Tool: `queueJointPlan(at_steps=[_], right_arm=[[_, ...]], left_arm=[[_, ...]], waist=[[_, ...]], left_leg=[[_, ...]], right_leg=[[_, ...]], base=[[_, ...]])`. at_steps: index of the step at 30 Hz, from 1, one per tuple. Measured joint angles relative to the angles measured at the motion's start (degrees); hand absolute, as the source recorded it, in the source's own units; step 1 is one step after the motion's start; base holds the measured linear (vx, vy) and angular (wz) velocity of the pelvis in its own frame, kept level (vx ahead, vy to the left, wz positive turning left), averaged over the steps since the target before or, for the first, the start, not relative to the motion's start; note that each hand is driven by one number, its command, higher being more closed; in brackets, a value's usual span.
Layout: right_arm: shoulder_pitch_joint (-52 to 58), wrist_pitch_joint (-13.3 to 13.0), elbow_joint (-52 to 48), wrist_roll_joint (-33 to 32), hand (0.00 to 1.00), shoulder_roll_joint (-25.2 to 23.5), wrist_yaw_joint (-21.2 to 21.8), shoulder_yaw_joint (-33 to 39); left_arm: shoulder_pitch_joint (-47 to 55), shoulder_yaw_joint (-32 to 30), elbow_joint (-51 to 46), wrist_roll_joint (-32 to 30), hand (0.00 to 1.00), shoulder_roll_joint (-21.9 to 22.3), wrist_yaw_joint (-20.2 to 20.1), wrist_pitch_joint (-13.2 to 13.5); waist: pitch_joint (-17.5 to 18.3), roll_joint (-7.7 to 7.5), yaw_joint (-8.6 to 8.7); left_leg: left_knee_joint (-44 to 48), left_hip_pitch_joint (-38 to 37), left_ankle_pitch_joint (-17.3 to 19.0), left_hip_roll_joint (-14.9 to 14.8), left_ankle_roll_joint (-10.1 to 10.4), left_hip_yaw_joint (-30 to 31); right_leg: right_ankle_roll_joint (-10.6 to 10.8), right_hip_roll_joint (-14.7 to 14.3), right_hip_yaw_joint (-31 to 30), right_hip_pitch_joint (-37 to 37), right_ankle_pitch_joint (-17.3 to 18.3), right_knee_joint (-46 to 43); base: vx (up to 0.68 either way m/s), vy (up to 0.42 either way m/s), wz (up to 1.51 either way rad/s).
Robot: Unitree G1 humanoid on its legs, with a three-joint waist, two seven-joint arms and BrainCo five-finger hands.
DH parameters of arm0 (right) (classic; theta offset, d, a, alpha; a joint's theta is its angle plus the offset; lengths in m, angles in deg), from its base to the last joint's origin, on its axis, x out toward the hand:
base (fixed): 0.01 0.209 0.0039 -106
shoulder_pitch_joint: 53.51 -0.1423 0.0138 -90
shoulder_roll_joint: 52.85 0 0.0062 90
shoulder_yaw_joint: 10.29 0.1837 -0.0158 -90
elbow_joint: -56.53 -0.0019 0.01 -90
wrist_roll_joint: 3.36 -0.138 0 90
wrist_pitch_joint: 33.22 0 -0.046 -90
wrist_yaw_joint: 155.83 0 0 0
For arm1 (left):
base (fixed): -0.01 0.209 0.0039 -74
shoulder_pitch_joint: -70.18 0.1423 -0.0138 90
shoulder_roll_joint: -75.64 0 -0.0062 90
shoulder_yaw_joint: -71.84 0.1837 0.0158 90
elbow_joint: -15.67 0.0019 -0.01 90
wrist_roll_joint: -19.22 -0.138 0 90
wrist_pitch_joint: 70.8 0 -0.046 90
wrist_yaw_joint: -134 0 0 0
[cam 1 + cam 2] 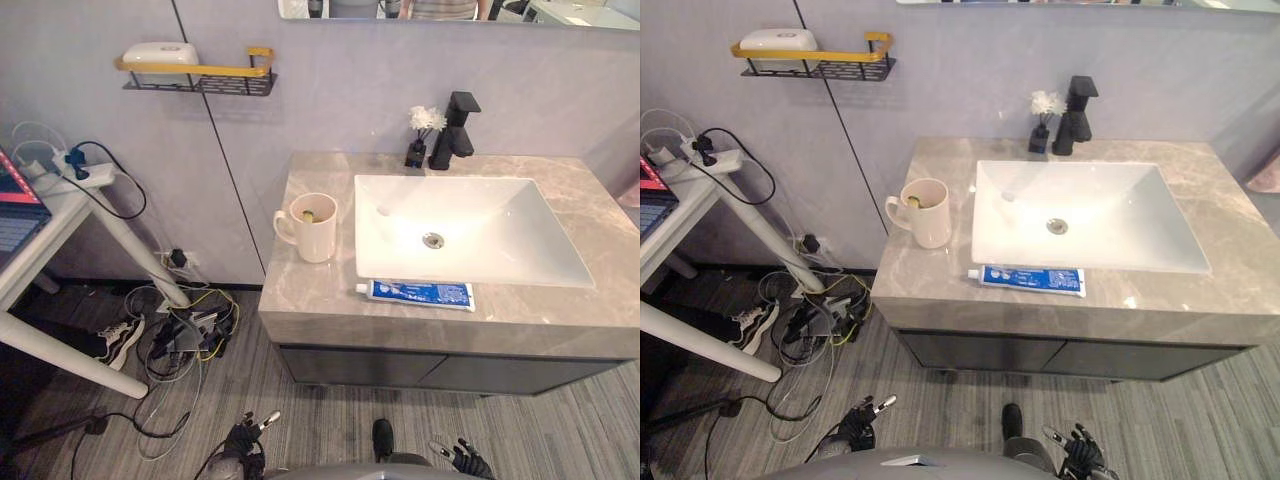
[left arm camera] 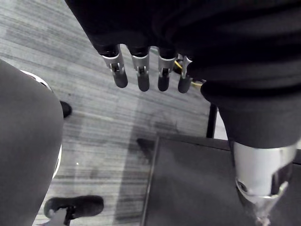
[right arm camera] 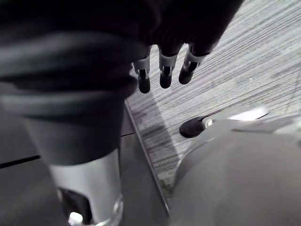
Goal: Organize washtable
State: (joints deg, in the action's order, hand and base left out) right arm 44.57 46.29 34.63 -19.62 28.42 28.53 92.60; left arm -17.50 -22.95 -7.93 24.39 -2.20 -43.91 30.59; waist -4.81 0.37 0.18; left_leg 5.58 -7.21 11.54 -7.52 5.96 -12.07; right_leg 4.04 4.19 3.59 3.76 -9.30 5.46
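Observation:
A cream mug [image 1: 311, 226] with something small and yellowish inside stands on the grey marble washtable [image 1: 318, 295], left of the white sink [image 1: 465, 228]. A blue and white toothpaste tube [image 1: 417, 294] lies flat along the sink's front edge. My left hand [image 1: 243, 436] hangs low by the floor, fingers [image 2: 139, 70] relaxed and holding nothing. My right hand [image 1: 468, 459] also hangs low near the floor, its fingers [image 3: 164, 69] straight and empty. Both hands are well below and in front of the washtable.
A black faucet [image 1: 455, 131] and a small dark vase with white flowers [image 1: 422, 131] stand behind the sink. A wall shelf [image 1: 200, 76] holds a white soap box [image 1: 159, 53]. A white desk [image 1: 50, 215] and tangled cables [image 1: 180, 335] are at the left.

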Motion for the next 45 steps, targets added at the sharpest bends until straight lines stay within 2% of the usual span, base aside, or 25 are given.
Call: queueJointPlan(at_steps=[7,8,11,13,14,17,19,21,22,24,25,26,27,31,32,35,36,40,42,45], right_arm=[[1.87,0.14,0.08,0.05,0.0,-0.75,-0.08,2.14],[1.91,0.09,0.08,0.04,0.0,-0.9,-0.13,2.76],[1.94,-0.08,0.02,0.01,0.0,-0.91,-0.6,2.97],[2.04,-0.15,-0.04,-0.03,0.0,-1.0,-0.96,2.97],[2.03,-0.2,-0.15,-0.04,0.0,-1.0,-1.2,2.96],[2.07,-0.57,-0.64,-0.07,0.0,-0.95,-1.75,2.95],[2.08,-0.6,-0.65,-0.06,0.0,-0.79,-1.81,2.95],[2.04,-0.79,-0.67,-0.08,0.0,-0.59,-1.73,2.96],[2.05,-0.79,-0.67,-0.09,0.0,-0.58,-1.69,2.96],[2.16,-0.93,-0.62,-0.17,0.0,-0.59,-1.28,2.98],[2.31,-1.04,-0.62,-0.32,0.0,-0.59,-1.1,3.01],[2.58,-1.31,-0.6,-0.5,0.0,-0.61,-0.64,3.33],[2.7,-1.46,-0.59,-0.51,0.0,-0.63,-0.21,3.54],[2.89,-1.49,-0.52,-0.5,0.0,-0.57,0.78,4.07],[2.98,-1.49,-0.5,-0.5,0.0,-0.49,1.24,4.18],[3.19,-1.4,-0.5,-0.47,0.0,-0.46,2.31,4.73],[3.26,-1.38,-0.51,-0.47,0.0,-0.46,2.51,4.73],[3.54,-1.35,-0.5,-0.48,0.0,-0.34,2.61,4.63],[3.49,-1.22,-0.51,-0.47,0.0,-0.15,2.92,4.55],[2.92,-0.7,-0.62,-0.51,0.0,0.48,3.16,3.17]], left_arm=[[0.01,-0.08,0.41,1.29,0.0,0.08,-0.08,0.02],[0.02,-0.08,0.41,3.03,0.0,0.14,0.02,0.08],[0.21,-0.07,-0.85,7.26,0.0,0.21,0.77,0.14],[1.03,-0.28,-7.58,10.95,0.0,0.23,1.41,0.23],[1.86,-1.57,-15.07,13.82,0.0,0.33,1.86,0.62],[2.62,-6.93,-31.43,14.7,0.0,0.62,4.22,2.37],[2.42,-9.72,-38.14,14.31,0.0,0.65,5.75,2.97],[2.48,-13.96,-51.16,12.61,0.0,0.84,9.32,3.21],[2.49,-14.05,-52.7,11.84,0.0,0.84,9.84,3.29],[2.47,-15.04,-65.26,6.79,0.0,1.19,12.65,4.13],[2.47,-14.91,-68.47,5.1,0.0,1.48,13.4,4.24],[2.47,-14.21,-74.4,0.88,0.0,1.73,14.64,4.78],[2.24,-12.92,-79.55,-3.02,0.0,1.43,15.3,5.32],[-0.74,-6.47,-88.4,-14.99,0.0,-1.67,16.4,6.66],[-2.3,-3.47,-90.33,-20.44,0.0,-3.55,15.81,6.65],[-5.36,3.73,-94.55,-30.07,0.0,-6.88,13.58,7.25],[-5.83,5.04,-95.09,-31.07,0.0,-7.15,13.0,7.38],[-10.04,18.05,-95.72,-31.49,0.0,-8.35,9.57,7.41],[-15.47,29.38,-93.1,-31.38,0.0,-8.56,5.36,8.07],[-22.97,39.0,-86.12,-31.46,0.0,-8.17,0.56,8.54]], waist=[[0.18,0.35,0.48],[0.23,0.42,0.5],[0.28,0.61,0.49],[0.31,0.58,0.55],[0.34,0.65,0.3],[0.32,1.16,0.35],[0.51,1.48,0.37],[0.68,1.83,0.37],[0.67,1.84,0.37],[0.66,1.84,0.32],[0.66,1.85,0.31],[0.7,1.91,0.29],[0.72,1.98,0.26],[0.52,2.32,0.14],[0.4,2.5,0.16],[0.5,2.86,0.8],[0.55,2.94,0.89],[0.74,3.19,0.96],[0.78,3.22,0.85],[0.84,3.29,1.55]], left_leg=[[-0.2,-0.35,-0.07,-0.43,0.38,0.97],[-0.29,-0.53,-0.24,-0.43,0.84,1.44],[-0.72,-1.35,-0.43,-0.42,0.54,1.93],[-0.79,-1.16,-0.44,-0.34,0.52,2.88],[-0.98,-1.13,-0.47,-0.32,0.51,3.26],[-1.08,-1.13,-0.49,-0.3,0.5,4.36],[-0.94,-1.22,-0.49,-0.3,0.49,4.71],[-0.84,-1.22,-0.5,-0.24,0.48,4.92],[-0.81,-1.21,-0.5,-0.22,0.48,4.97],[-0.4,-1.21,-0.51,-0.01,0.47,5.43],[-0.28,-1.25,-0.51,0.04,0.46,5.52],[-0.07,-1.29,-0.5,0.08,0.45,5.58],[0.01,-1.29,-0.45,0.12,0.37,5.66],[0.46,-1.19,-0.1,0.11,-0.15,5.73],[0.75,-1.07,0.15,0.11,-0.33,5.7],[1.04,-1.06,0.21,0.2,-0.42,5.57],[1.08,-1.06,0.22,0.2,-0.43,5.52],[1.25,-0.18,0.23,0.22,-0.43,5.38],[1.26,0.05,0.21,0.21,-0.42,5.47],[1.26,0.07,0.2,0.23,-0.42,5.29]], right_leg=[[-0.01,-0.31,0.24,-0.55,0.01,0.0],[-0.08,-0.29,0.45,-0.9,0.05,-0.03],[-0.3,-0.27,0.9,-1.78,0.24,-0.25],[-0.18,0.01,1.96,-2.07,0.33,-0.27],[-0.24,0.05,2.26,-2.17,0.34,-0.27],[-0.25,0.0,3.41,-2.73,0.9,-0.29],[-0.24,-0.12,3.74,-2.9,1.08,-0.3],[-0.25,-0.07,4.03,-3.04,1.09,-0.43],[-0.26,-0.06,4.08,-3.05,1.1,-0.49],[-0.11,0.23,4.42,-3.3,1.83,-1.12],[-0.04,0.34,4.5,-3.28,2.1,-1.55],[0.06,0.53,4.61,-3.03,2.83,-2.64],[0.14,0.67,4.69,-2.86,3.37,-3.31],[0.2,0.78,4.75,-2.67,3.74,-4.39],[0.26,0.83,4.68,-2.69,3.83,-4.58],[0.15,0.98,4.53,-2.67,4.0,-4.8],[0.15,0.97,4.45,-2.64,4.01,-4.8],[0.21,0.88,3.86,-1.72,3.96,-4.89],[0.22,0.88,3.86,-1.61,3.95,-4.89],[0.15,0.85,3.58,-1.42,3.9,-4.88]], base=[[0.01,-0.002,0.05],[0.06,0.003,0.15],[0.08,0.011,0.12],[0.06,0.012,0.23],[0.06,0.01,0.16],[0.07,-0.011,0.2],[0.05,-0.021,0.14],[0.06,-0.002,0.06],[0.04,0.003,0.08],[0.02,0.009,0.12],[0.01,0.018,0.12],[-0.01,0.02,0.09],[-0.02,0.019,0.08],[-0.04,0.011,0.02],[-0.05,0.011,-0.02],[-0.05,0.017,-0.02],[-0.04,0.01,-0.07],[-0.02,0.004,-0.02],[-0.01,0.006,0.05],[0.01,0.009,-0.03]])
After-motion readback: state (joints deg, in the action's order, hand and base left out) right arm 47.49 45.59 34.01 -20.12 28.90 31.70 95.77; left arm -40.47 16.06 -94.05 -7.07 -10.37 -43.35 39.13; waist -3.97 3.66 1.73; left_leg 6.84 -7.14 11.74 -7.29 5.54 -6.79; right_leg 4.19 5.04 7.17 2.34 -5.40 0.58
